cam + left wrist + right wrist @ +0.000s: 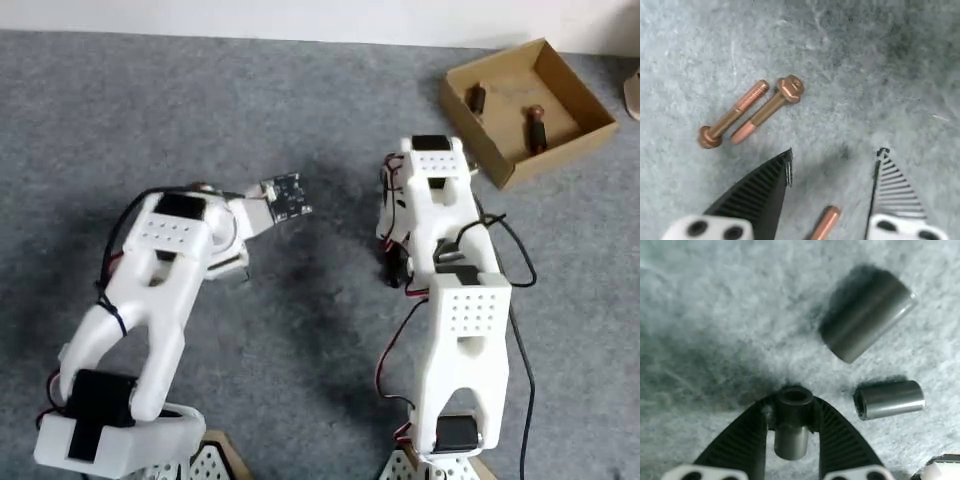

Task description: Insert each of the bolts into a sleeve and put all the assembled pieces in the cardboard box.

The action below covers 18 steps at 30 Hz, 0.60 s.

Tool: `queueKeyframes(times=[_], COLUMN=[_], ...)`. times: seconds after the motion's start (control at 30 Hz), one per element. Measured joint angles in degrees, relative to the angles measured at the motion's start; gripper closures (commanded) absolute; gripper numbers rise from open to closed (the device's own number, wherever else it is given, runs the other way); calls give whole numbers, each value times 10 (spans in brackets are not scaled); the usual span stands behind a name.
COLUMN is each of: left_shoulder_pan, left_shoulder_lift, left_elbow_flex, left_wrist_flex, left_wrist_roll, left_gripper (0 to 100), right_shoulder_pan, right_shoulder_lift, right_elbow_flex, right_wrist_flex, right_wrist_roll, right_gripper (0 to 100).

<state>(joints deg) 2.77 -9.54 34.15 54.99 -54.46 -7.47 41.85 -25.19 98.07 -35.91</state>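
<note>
So, the right claw [794, 410] was pinching one dark sleeve [792, 427], with the bore facing up toward the wrist. Two more lay on their sides on the grey desk [300, 100] just past it, apart from each other: a fat sleeve [867, 322] and a slim sleeve [890, 399].

The left claw [835, 152] was half open with nothing in it, hanging over the bolts. One coppery bolt [732, 116] and a second bolt [767, 109] lay just beside each other, heads pointing opposite ways. I couldn't tell if they touched. A third bolt [825, 222] poked in between the fingers, only its plain end showing.

The cardboard box [566, 155] sat by the desk's far right corner, with one assembled piece [477, 97] and another assembled piece [537, 128] inside. By my count that left three pairs to do.

Here's where I figured it could go sideways:
- **Wrong bolt:** closing on either of the paired bolts would probably nudge its neighbour. They're round, so it could roll off across the felt.
- **Bad grab:** the third one looked like the easier pick, but a grab near the tip would leave it dangling crooked.
- **Jammed mating:** the bore looked barely wider than a shank, so any tilt could make the bolt jam on the rim.
- **Sleeve slipping:** a jam like that could also push the sleeve out of its pinch, since only smooth metal was gripped.
- **Loose sleeves:** both sat close enough that a swing of the right arm could knock them rolling.
</note>
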Motion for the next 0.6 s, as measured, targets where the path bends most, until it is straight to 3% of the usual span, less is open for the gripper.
queueKeyframes(times=[0.4,0.6], left_shoulder_pan=[1,0], left_shoulder_lift=[1,18], left_elbow_flex=[22,-26], left_wrist_flex=[-25,23], left_wrist_roll=[-2,-123], left_gripper=[741,741], right_shoulder_pan=[0,0], right_shoulder_lift=[0,0], right_elbow_flex=[0,0], right_wrist_flex=[-5,-5], right_wrist_roll=[2,2], right_gripper=[994,994])
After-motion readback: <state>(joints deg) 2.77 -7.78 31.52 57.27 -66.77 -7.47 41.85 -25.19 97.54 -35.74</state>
